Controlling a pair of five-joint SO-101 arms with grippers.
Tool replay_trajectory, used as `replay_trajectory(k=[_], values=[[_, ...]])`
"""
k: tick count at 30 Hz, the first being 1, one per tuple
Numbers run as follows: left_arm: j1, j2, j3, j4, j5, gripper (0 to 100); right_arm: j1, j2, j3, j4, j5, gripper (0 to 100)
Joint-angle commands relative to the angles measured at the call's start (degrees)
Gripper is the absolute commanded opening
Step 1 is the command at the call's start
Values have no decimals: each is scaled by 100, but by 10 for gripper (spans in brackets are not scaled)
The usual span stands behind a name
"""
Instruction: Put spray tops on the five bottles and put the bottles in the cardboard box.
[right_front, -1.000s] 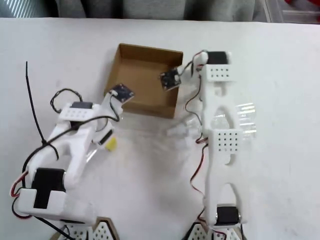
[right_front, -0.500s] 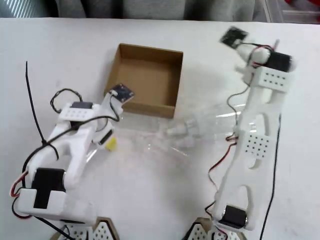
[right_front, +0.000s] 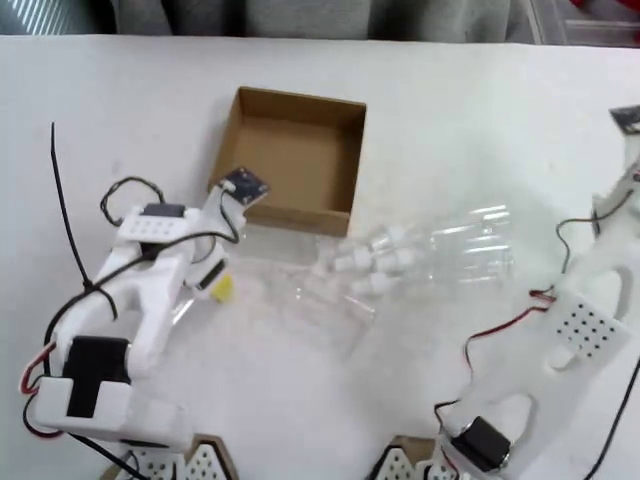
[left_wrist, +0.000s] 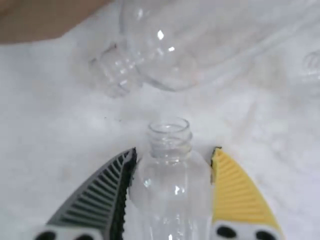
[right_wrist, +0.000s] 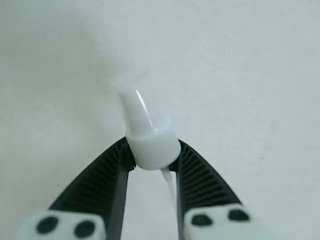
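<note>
Capping step in hand. Left gripper is clamped round a bottle, neck bare, just in front of the box. Right gripper pinches a spray top by its collar, dip tube trailing between the jaws. It sits out by the right edge of the table (well apart from the left arm).

Next move, I'd say: swing the top across, line the tube up with the open neck, seat and twist.

Pile of bottles lies between the arms, near the box corner, so pass above or in front of it. Bare table nearer the robot gives room. Right arm has little margin at that edge. Nothing boxed yet.
</note>
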Motion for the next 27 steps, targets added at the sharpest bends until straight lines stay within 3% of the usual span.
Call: replay_trajectory(k=[1, 10, 21, 27], values=[[-110, -233, 9, -79, -62, 124, 330, -936, 853, 180, -70, 17], [-110, -242, 18, -62, -62, 125, 646, -2738, 3991, 22, -44, 17], [-110, -242, 18, -62, -62, 126, 804, -2941, 6180, -1938, -35, 23], [-110, -242, 18, -62, -62, 127, 813, -2941, 6593, -2229, 527, 152]])
